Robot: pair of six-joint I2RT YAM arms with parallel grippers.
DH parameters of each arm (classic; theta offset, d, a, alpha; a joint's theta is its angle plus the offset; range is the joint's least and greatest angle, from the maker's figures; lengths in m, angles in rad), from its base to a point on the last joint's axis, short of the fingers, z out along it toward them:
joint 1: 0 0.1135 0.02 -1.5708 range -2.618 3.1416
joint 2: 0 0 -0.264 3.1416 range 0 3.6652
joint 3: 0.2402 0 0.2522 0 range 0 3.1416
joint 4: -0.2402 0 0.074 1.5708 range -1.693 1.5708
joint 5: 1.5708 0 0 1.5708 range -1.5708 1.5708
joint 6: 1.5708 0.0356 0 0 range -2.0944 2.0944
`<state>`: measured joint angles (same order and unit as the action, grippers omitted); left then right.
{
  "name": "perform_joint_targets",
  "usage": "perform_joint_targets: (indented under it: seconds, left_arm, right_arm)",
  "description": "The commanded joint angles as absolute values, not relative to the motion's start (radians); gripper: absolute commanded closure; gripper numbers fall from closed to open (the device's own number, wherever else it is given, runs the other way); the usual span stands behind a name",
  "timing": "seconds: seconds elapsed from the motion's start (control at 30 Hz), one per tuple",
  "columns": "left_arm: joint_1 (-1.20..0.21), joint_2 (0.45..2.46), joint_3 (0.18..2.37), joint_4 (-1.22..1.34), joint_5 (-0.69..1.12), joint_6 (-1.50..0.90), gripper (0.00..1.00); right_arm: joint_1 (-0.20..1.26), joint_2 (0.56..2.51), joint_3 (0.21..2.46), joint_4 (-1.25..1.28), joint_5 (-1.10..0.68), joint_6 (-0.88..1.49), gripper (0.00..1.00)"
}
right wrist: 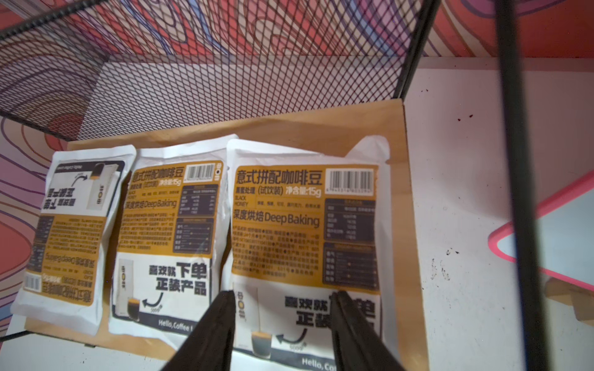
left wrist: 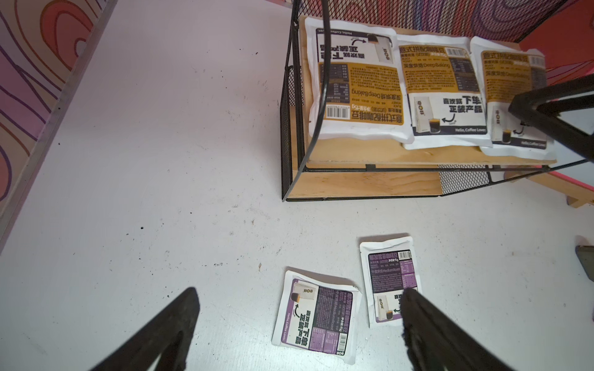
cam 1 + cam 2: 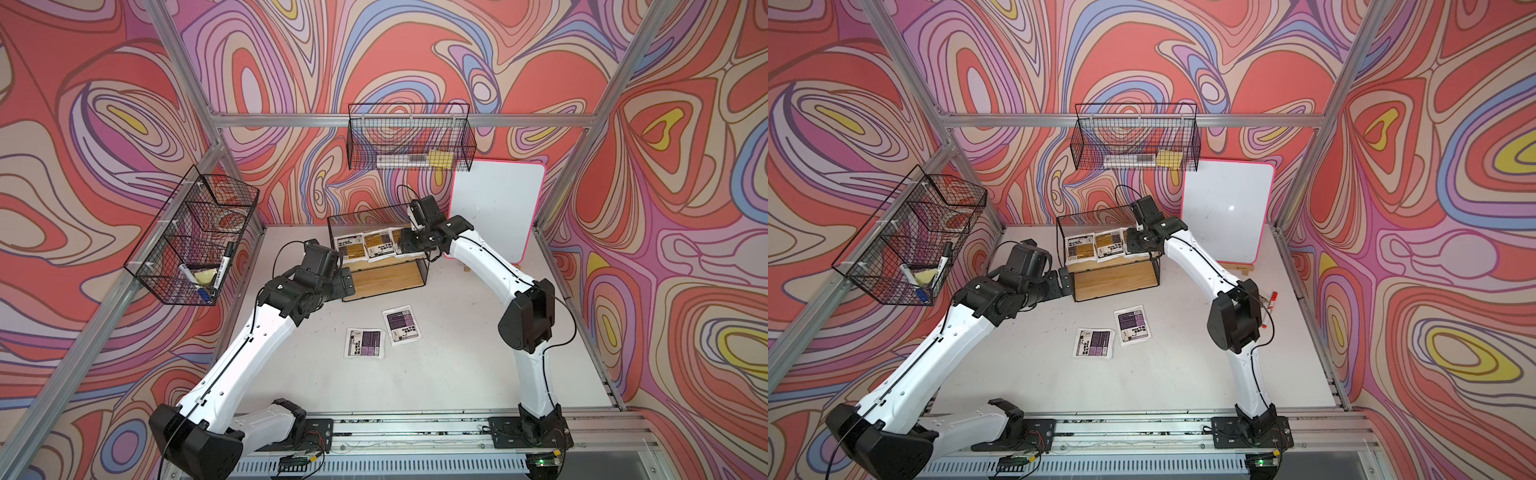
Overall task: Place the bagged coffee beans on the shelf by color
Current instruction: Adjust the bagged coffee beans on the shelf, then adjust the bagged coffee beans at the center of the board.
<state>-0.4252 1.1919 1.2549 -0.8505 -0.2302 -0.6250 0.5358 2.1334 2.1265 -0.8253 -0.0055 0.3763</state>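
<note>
The shelf (image 3: 386,280) stands at the back of the table. Three orange-yellow bagged coffee beans lie side by side on its top board (image 1: 401,192): one pouch (image 1: 67,231), a middle one (image 1: 167,231) and the end one (image 1: 305,225). My right gripper (image 1: 285,294) hovers open over the end pouch, which lies flat on the board between the spread fingers. Two purple pouches (image 3: 364,343) (image 3: 401,325) lie flat on the table in front of the shelf. My left gripper (image 2: 299,292) hangs open above them, beside the shelf's left end, holding nothing.
A wire basket (image 3: 195,237) with markers hangs on the left wall. Another wire basket (image 3: 409,141) hangs on the back wall. A pink-rimmed whiteboard (image 3: 496,212) leans at the back right. A red marker (image 3: 1272,301) lies near the table's right edge.
</note>
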Motion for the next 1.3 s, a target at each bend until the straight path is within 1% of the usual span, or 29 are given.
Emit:
perform_joint_targets:
  seconds: [0.0,0.2,0.27,0.4,0.47,0.53,0.57,0.77,0.87,1.03,1.17,1.27]
  left_arm:
    - [-0.418,1.173,1.246,-0.836,-0.247,-0.629,0.01]
    - [-0.418,1.169,1.248,-0.834,-0.255,-0.62,0.01]
    - [-0.418,1.161,1.247,-0.836,-0.259,-0.613,0.01]
    - [-0.418,1.142,1.233,-0.828,-0.263,-0.602,0.01]
    - [-0.418,1.133,1.223,-0.824,-0.261,-0.601,0.01]
    - [-0.419,1.122,1.213,-0.818,-0.248,-0.595,0.01]
    - [-0.419,1.118,1.207,-0.818,-0.246,-0.594,0.01]
    - [-0.418,1.09,1.149,-0.82,-0.208,-0.574,0.01]
    - [-0.42,1.065,1.106,-0.825,-0.19,-0.574,0.01]
    - [-0.42,1.003,1.0,-0.798,-0.154,-0.598,0.01]
    - [-0.421,0.979,0.929,-0.772,-0.132,-0.622,0.01]
    - [-0.425,0.982,0.879,-0.766,-0.132,-0.655,0.01]
  right_arm:
    - [0.525,2.059,2.092,-0.777,-0.051,0.381,0.48]
    - [0.525,1.939,1.999,-0.708,-0.144,0.396,0.41]
    - [0.526,1.899,1.962,-0.697,-0.164,0.396,0.4]
    - [0.537,1.814,1.868,-0.677,-0.183,0.4,0.32]
    - [0.544,1.778,1.818,-0.671,-0.176,0.399,0.25]
    - [0.55,1.717,1.754,-0.665,-0.161,0.4,0.07]
    - [0.552,1.696,1.726,-0.661,-0.155,0.4,0.02]
    - [0.555,1.565,1.535,-0.62,-0.102,0.429,0.02]
    - [0.553,1.537,1.474,-0.628,-0.096,0.479,0.02]
    - [0.548,1.523,1.379,-0.608,-0.19,0.524,0.02]
    - [0.517,1.453,1.187,-0.432,-0.312,0.609,0.02]
    - [0.512,1.435,1.082,-0.373,-0.357,0.642,0.02]
